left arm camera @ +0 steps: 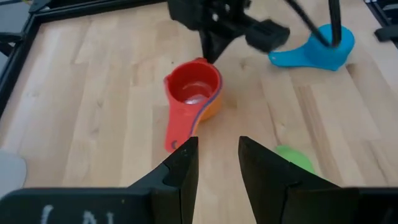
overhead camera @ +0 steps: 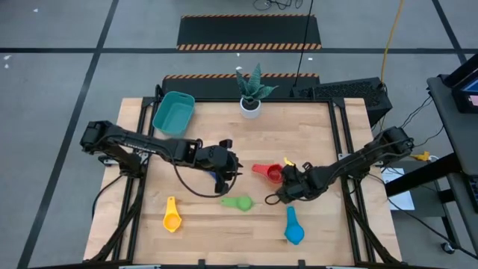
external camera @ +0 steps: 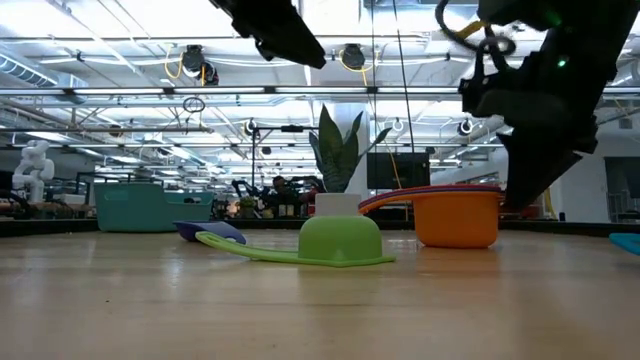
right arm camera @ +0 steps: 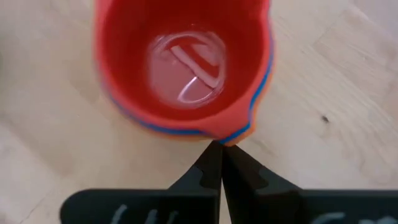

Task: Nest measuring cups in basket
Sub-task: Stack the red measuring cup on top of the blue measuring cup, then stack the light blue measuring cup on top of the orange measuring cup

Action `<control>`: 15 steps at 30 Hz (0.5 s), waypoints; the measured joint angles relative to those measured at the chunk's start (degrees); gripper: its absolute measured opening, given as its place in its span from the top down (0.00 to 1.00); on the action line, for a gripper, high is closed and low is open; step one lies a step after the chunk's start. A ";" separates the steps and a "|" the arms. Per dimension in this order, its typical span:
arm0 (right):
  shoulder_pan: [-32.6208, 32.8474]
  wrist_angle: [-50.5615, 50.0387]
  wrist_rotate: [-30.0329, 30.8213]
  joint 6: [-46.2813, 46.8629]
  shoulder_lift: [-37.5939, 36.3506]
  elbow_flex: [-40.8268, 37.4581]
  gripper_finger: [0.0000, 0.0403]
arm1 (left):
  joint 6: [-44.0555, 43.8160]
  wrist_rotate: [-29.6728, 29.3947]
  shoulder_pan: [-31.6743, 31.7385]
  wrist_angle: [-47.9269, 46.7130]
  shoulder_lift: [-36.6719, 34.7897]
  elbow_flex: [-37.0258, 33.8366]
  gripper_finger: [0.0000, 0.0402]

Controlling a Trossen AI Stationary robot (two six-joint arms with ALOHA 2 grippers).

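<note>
High view: I see my right gripper [overhead camera: 284, 184], jaws closed, touching the nested red plastic measuring cup [overhead camera: 270, 172] at centre frame. My left gripper [overhead camera: 228, 178] hovers beside it, jaws part open, empty. Teal plastic basket [overhead camera: 173, 113] sits upper left.

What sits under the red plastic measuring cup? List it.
The red plastic measuring cup is nested in an orange cup, with a thin blue rim edge between them. Anything deeper is hidden.

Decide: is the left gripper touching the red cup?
Apart. The left wrist view shows bare wood between the left gripper and the red cup.
</note>
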 joint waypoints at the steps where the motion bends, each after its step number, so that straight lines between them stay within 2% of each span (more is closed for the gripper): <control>1: 0.00 0.00 -1.10 -0.58 -0.64 0.00 1.00 | -0.44 0.02 -0.43 -0.46 0.00 0.00 0.71; 5: 1.56 0.11 -6.51 -0.44 -3.65 0.00 1.00 | -3.88 -0.02 -3.20 -5.14 -3.32 0.07 0.71; 11: 7.13 0.62 -6.60 1.20 -5.48 -0.02 1.00 | -6.88 -0.38 -9.24 -10.20 -10.16 0.23 0.71; 15: 9.67 1.31 -5.85 0.31 -5.50 -0.02 1.00 | -9.51 -4.21 -14.08 -14.83 -12.27 -0.44 0.71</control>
